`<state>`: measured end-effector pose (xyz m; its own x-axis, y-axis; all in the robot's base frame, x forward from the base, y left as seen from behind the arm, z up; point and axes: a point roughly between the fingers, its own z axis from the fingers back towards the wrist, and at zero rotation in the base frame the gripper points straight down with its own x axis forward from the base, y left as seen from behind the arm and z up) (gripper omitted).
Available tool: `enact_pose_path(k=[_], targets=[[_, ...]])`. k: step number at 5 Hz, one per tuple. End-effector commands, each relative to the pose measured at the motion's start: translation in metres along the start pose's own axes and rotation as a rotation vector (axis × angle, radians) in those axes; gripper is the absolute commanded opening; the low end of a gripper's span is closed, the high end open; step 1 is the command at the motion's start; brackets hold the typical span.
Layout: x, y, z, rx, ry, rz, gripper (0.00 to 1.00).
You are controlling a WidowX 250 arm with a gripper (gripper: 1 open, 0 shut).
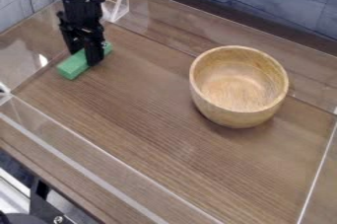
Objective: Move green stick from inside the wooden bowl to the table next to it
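Observation:
The green stick (pixel 70 67) lies flat on the table (pixel 145 134) at the far left, well apart from the wooden bowl (pixel 238 87). The bowl stands upright at the right with nothing in it. My black gripper (pixel 89 58) points straight down over the stick's far end. Its fingers are shut on that end and hide part of it, so only the near half and the far tip of the stick show. The stick still rests on the wood.
Clear acrylic walls (pixel 79 164) run along the table's front and left edges, and another (pixel 316 184) along the right. A clear angled piece (pixel 118 9) stands at the back, just behind the arm.

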<state>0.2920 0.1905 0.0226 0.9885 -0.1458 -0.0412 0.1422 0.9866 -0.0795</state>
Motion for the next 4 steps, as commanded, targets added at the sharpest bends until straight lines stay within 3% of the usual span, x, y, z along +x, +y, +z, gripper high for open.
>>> enact_pose_path(k=[1, 2, 4], targets=[[0.002, 0.001, 0.012, 0.026, -0.039, -0.057, 0.00], [-0.004, -0.004, 0.010, 0.008, -0.040, -0.089, 0.00], [0.000, -0.015, 0.025, -0.041, -0.063, 0.056, 0.00]])
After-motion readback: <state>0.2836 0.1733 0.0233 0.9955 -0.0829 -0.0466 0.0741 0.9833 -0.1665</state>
